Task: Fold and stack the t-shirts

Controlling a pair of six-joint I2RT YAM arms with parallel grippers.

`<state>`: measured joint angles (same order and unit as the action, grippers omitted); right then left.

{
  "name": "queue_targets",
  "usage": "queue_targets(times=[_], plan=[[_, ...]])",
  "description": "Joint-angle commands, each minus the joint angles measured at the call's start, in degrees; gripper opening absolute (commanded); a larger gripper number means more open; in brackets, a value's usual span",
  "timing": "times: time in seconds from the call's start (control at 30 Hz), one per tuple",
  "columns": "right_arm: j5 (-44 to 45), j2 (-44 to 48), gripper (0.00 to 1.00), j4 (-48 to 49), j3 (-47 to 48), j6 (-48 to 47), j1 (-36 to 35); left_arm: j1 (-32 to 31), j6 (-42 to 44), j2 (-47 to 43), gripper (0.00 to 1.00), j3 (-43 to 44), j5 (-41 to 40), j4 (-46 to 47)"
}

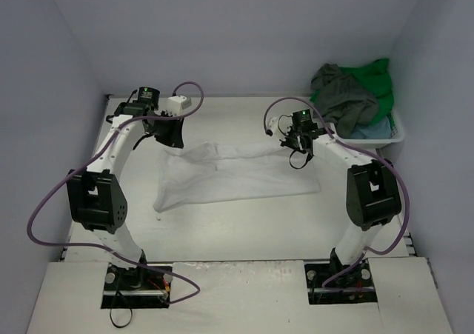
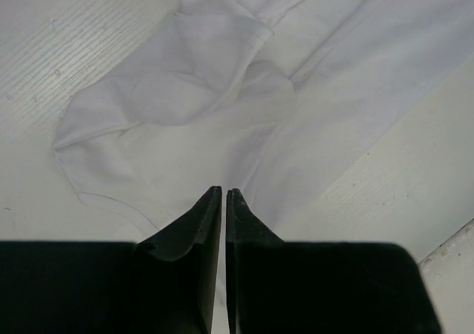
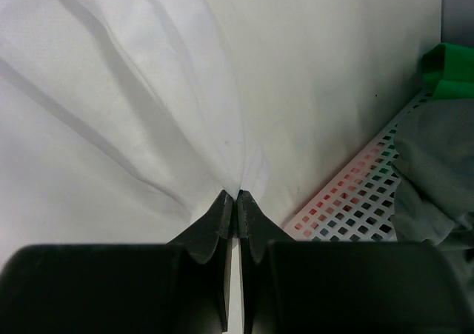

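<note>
White walls close in a pale table (image 1: 244, 226). On it the white t-shirt (image 1: 237, 177) is spread mostly flat, its long axis running left to right and one sleeve crumpled at the far left corner. Both arms are bent at raised elbows and reach toward the shirt's far edge, with their wrists tipped down.

At the far right a white basket (image 1: 398, 132) holds the dark grey-olive shirt (image 1: 342, 97), the bright green shirt (image 1: 379, 82) and the light blue shirt (image 1: 370, 132), all heaped.

The right gripper (image 3: 237, 195) is pinched closed on the white cloth, and folds fan out from its tips. The left gripper (image 2: 224, 193) is over the sleeve with its fingers nearly pressed together (whether cloth is caught between them, I cannot tell).
</note>
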<state>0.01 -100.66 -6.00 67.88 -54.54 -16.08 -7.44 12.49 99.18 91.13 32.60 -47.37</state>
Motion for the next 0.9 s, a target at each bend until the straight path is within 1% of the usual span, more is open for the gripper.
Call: queue_targets(times=[0.0, 0.13, 0.2, 0.23, 0.27, 0.33, 0.37, 0.4, 0.53, 0.67, 0.7, 0.87], plan=[[1.7, 3.5, 0.00, -0.1, -0.2, -0.4, -0.1, -0.3, 1.7, -2.8, 0.03, 0.8, 0.9, 1.1], [1.7, 2.9, 0.00, -0.2, -0.6, 0.0, -0.4, -0.2, 2.0, -0.3, 0.03, 3.0, 1.7, 1.6], [1.7, 2.8, 0.00, -0.1, -0.6, 0.1, -0.4, -0.2, 2.0, 0.8, 0.06, 3.5, 3.4, 2.0], [1.7, 2.5, 0.00, -0.1, -0.7, 0.1, -0.4, -0.3, 1.8, 1.0, 0.10, 3.8, 4.0, 3.0], [1.7, 2.3, 0.00, -0.1, -0.7, 0.1, -0.4, -0.3, 1.8, 1.6, 0.22, 3.9, 4.8, 3.3], [1.7, 2.0, 0.00, -0.1, -0.7, 0.1, -0.4, -0.7, 1.7, 2.4, 0.36, 4.1, 7.8, 3.5], [1.7, 1.9, 0.00, -0.1, -0.7, 0.3, -0.4, -1.0, 1.8, 3.1, 0.48, 4.2, 8.8, 3.4], [1.7, 1.7, 0.00, -0.1, -0.7, 0.4, -0.4, -1.3, 2.4, 3.4, 0.51, 4.1, 9.7, 3.4], [1.4, 1.3, 0.00, -0.1, -1.1, 0.5, -0.4, -4.3, 4.0, 4.5, 0.56, 3.4, 8.1, 4.0], [1.1, 0.8, 0.00, -0.1, -1.3, 0.8, -0.4, -5.9, 5.8, 5.9, 0.56, 3.3, 3.8, 6.0], [1.0, 0.8, 0.00, -0.1, -1.4, 1.1, -0.4, -6.2, 6.1, 6.0, 0.56, 3.2, 1.5, 7.5], [0.8, 0.6, 0.00, -0.1, -2.0, 1.3, -0.4, -6.3, 6.8, 6.0, 0.56, 2.4, -2.6, 11.9]])
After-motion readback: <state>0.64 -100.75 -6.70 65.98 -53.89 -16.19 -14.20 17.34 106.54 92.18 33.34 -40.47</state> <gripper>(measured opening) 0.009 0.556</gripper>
